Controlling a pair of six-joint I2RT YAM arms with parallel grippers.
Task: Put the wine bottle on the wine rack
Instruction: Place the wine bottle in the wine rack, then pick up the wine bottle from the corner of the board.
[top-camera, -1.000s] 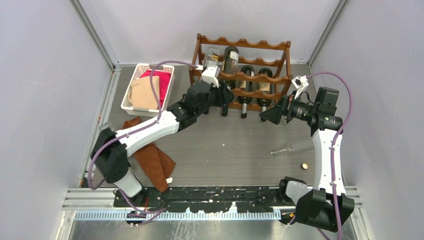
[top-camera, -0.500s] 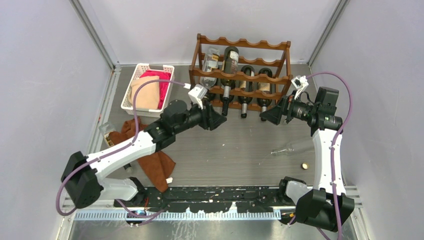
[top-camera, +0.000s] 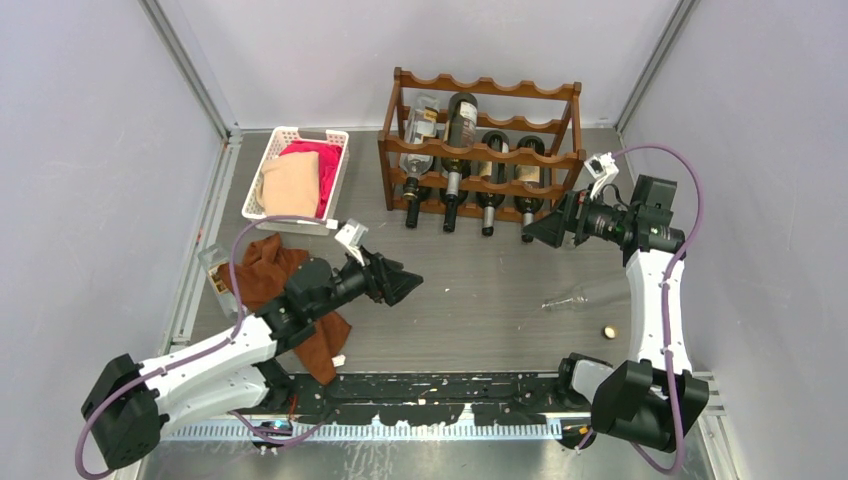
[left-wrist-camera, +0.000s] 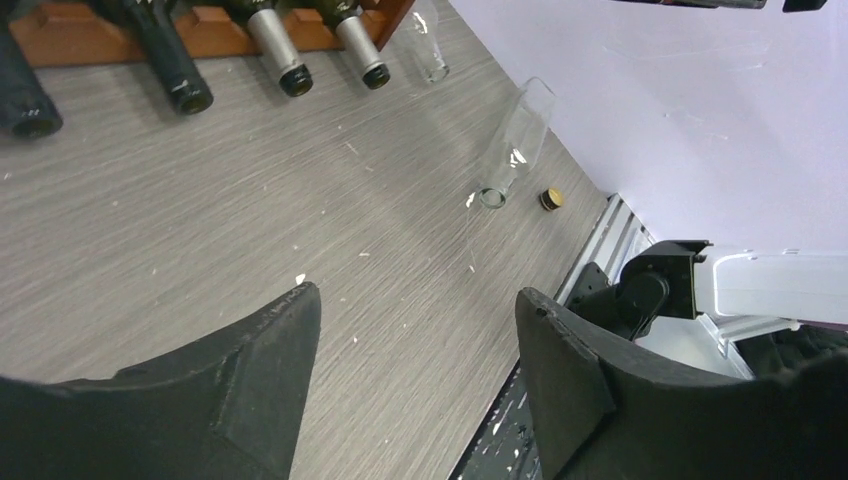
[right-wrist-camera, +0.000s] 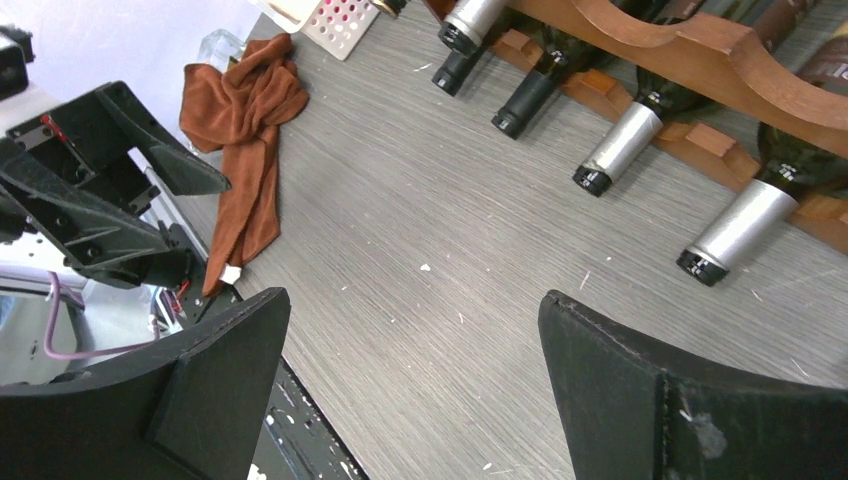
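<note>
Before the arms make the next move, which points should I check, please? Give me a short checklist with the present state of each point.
1. Left gripper open and empty: ok.
2. Right gripper open and empty: ok.
3. Clear bottle lies on its side on the table, touched by neither gripper, free to grasp: ok.
4. Bottle cap lies beside the clear bottle, not touching it: ok.
5. Wine rack seems to have free cradles on the right of its upper tier: ok.
6. Racked bottles seated firmly: cannot tell.
</note>
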